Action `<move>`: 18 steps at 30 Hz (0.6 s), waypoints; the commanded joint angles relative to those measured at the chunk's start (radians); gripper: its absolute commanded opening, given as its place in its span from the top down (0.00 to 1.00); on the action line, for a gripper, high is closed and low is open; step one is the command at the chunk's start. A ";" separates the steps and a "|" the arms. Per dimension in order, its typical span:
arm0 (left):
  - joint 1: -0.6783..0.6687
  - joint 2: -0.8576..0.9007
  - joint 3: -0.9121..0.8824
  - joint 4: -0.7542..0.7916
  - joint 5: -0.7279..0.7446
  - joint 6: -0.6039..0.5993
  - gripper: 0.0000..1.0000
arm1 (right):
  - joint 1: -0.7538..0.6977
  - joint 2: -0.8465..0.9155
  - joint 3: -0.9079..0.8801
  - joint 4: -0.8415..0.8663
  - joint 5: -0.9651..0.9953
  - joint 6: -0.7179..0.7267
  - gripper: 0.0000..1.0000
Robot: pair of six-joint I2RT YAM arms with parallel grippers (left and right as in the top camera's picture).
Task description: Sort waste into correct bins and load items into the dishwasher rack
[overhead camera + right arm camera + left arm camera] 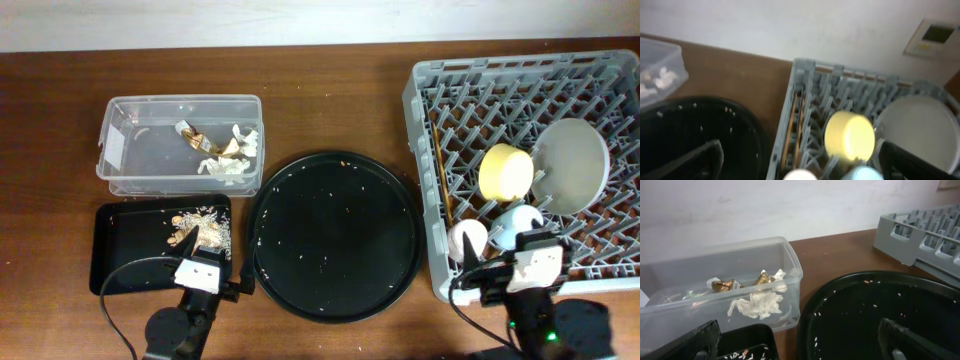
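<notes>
Looking basically sorted: tissue [757, 305] and wrapper [722, 285] are kept in the clear tub [790, 265], scraps [190, 235] in the small black tray [120, 250], while plate [572, 165], bowl [505, 170] and cups [520, 222] are propped between the pegs of the rack [425, 85], probably for draining. The left jaws and right jaws are spread wide, empty.

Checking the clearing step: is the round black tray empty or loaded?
Almost empty: the tray holds only scattered pale crumbs, seen overhead and from the left wrist; nothing larger lies on it.
</notes>
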State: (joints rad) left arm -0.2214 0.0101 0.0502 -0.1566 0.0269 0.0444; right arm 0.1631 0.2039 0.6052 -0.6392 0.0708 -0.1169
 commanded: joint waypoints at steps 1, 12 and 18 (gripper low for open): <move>0.002 -0.004 -0.006 0.002 0.004 -0.006 0.01 | -0.007 -0.119 -0.186 0.106 0.004 -0.005 0.02; 0.002 -0.004 -0.006 0.002 0.004 -0.006 0.01 | -0.007 -0.201 -0.539 0.470 -0.014 0.001 0.02; 0.002 -0.004 -0.006 0.002 0.004 -0.006 0.00 | -0.007 -0.201 -0.600 0.565 -0.017 0.001 0.02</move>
State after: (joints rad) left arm -0.2214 0.0101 0.0502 -0.1570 0.0269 0.0444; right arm 0.1619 0.0139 0.0189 -0.0792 0.0597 -0.1158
